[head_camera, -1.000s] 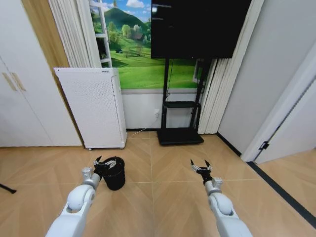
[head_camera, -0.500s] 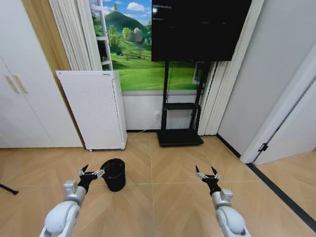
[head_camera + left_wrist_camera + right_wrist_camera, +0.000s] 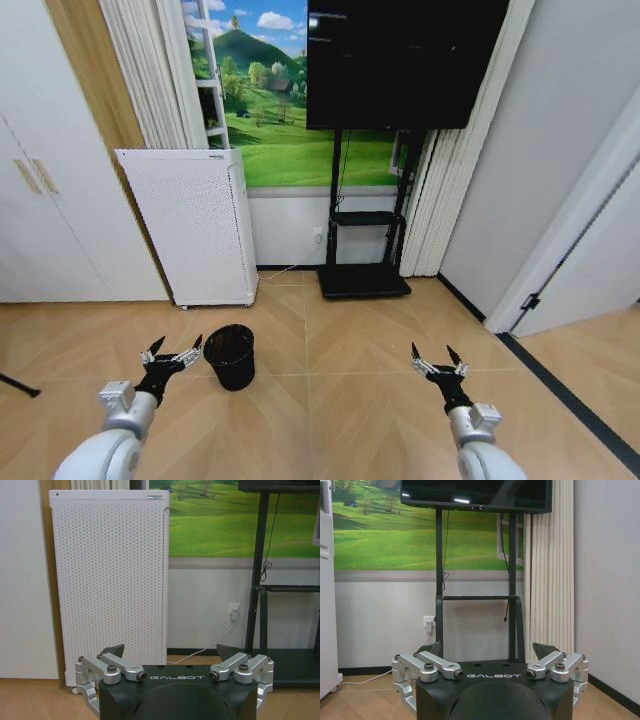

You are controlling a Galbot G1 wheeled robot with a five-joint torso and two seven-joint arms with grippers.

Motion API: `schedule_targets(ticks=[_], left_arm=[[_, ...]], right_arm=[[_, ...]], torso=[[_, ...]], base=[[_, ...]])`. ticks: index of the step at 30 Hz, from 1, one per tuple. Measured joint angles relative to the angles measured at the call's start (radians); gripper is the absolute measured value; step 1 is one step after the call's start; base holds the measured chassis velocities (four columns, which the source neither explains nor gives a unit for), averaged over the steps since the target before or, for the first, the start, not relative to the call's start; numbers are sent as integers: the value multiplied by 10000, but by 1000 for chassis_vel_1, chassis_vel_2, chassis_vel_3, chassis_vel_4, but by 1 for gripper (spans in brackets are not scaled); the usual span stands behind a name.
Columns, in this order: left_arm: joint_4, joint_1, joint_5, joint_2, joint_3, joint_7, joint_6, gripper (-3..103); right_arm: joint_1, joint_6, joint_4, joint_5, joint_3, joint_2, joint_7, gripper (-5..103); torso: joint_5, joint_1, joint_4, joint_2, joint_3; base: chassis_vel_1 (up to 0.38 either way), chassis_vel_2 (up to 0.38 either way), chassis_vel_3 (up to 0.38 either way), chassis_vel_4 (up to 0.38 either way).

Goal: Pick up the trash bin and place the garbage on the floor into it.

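Head view puts the bin (image 3: 230,354) on the floor, lower left of centre in frame, below the white box (image 3: 190,225). I see my left gripper (image 3: 171,356) spread and empty just left of the bin, not touching. My right gripper (image 3: 436,363) sits lower right, also spread, empty.

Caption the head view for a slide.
Both pincers, left and right, open above floor; trash bin beside left.

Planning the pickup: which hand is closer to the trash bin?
The left hand, open just beside the trash bin; the right hand hovers far across the floor.
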Motion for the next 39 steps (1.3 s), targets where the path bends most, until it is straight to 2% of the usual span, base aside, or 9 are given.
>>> schedule_targets(ticks=[8, 13, 17, 22, 28, 39], left_arm=[[-41, -81, -73, 128, 45, 118, 62, 100], [63, -183, -73, 262, 35, 519, 52, 100], [107, -196, -48, 287, 12, 682, 51, 100], [84, -205, -41, 349, -105, 1037, 52, 100], [158, -240, -13, 374, -384, 1599, -23, 100], [265, -256, 136, 186, -609, 1592, -151, 100]], right_arm=[[-86, 98, -11, 43, 16, 6, -260, 100], [179, 1, -4, 348, 16, -101, -1023, 100], [334, -89, -5, 550, -9, -195, -1343, 100], [663, -369, -127, 876, -34, -620, -1812, 100], [821, -591, -255, 1009, -99, -789, -1863, 100], [991, -656, -390, 965, -423, -693, -1656, 100]], torso=[[0, 122, 0, 315, 193], [0, 235, 1, 601, 369], [0, 276, 0, 715, 440], [-1, 372, 1, 956, 587], [0, 480, 0, 1228, 750], [-1, 649, 0, 1636, 987]], base=[[0, 0, 0, 0], [0, 0, 0, 0], [0, 0, 0, 0], [0, 0, 0, 0], [0, 0, 0, 0], [0, 0, 0, 0]])
